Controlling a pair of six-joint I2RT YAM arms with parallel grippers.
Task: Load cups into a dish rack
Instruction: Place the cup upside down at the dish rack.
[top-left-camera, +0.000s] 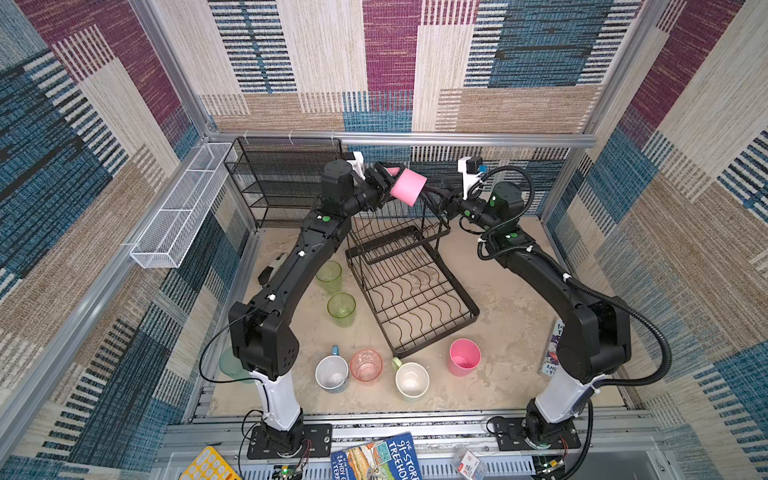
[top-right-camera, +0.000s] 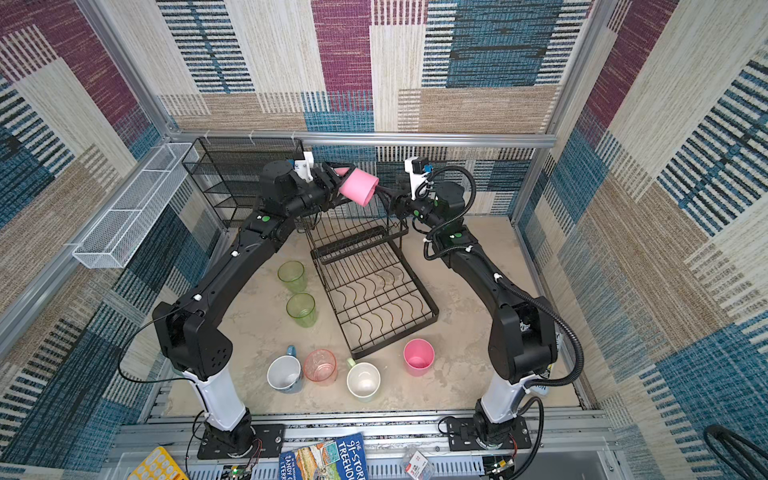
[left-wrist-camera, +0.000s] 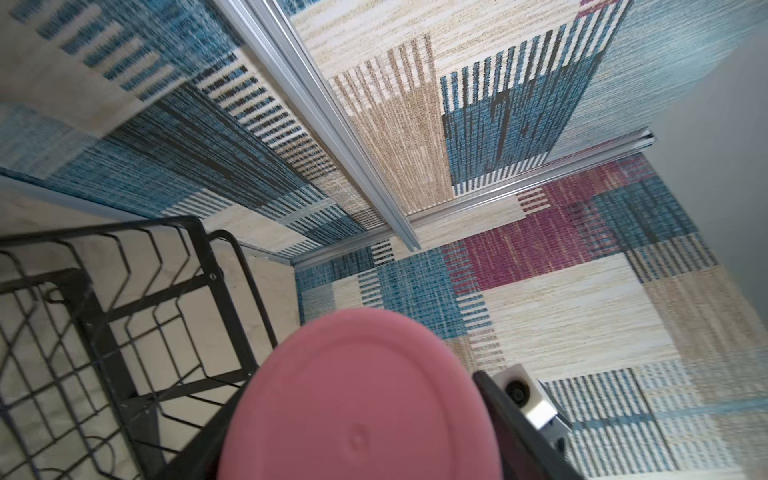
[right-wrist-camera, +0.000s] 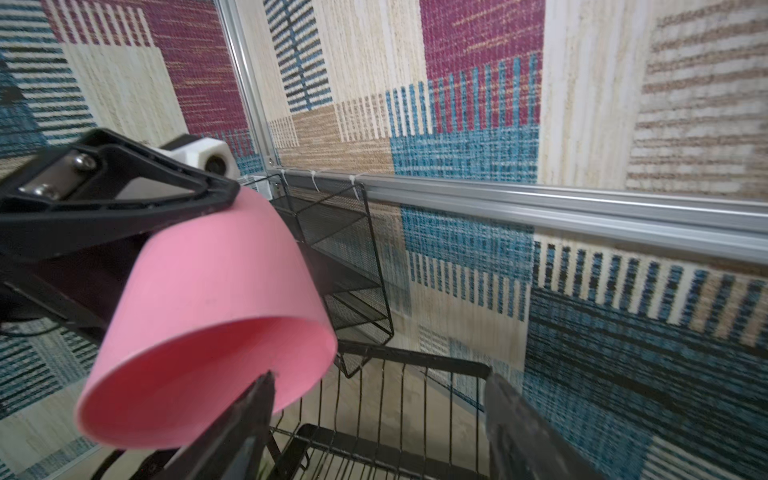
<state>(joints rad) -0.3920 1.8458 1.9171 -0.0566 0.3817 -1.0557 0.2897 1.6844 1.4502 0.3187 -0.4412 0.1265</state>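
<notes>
An opaque pink tumbler (top-left-camera: 409, 187) (top-right-camera: 359, 187) hangs tilted on its side above the upper basket of the black wire dish rack (top-left-camera: 411, 286) (top-right-camera: 374, 286). My left gripper (top-left-camera: 385, 182) (left-wrist-camera: 353, 436) is shut on its base end. My right gripper (top-left-camera: 436, 199) (right-wrist-camera: 380, 380) stands open at the tumbler's rim (right-wrist-camera: 208, 324), with part of the rim still between its fingers. On the table stand two clear-green cups (top-left-camera: 329, 276) (top-left-camera: 341, 309), a blue mug (top-left-camera: 331, 372), a clear-pink cup (top-left-camera: 366, 365), a pale-green mug (top-left-camera: 411, 380) and another pink tumbler (top-left-camera: 464, 356). A teal cup (top-left-camera: 230, 365) is half hidden behind the left arm.
A black fine-mesh shelf unit (top-left-camera: 282, 183) stands at the back left, close behind the left wrist. A long white mesh basket (top-left-camera: 183, 208) hangs on the left wall. A book (top-left-camera: 552, 349) leans by the right arm, and another book (top-left-camera: 376, 457) lies at the front edge.
</notes>
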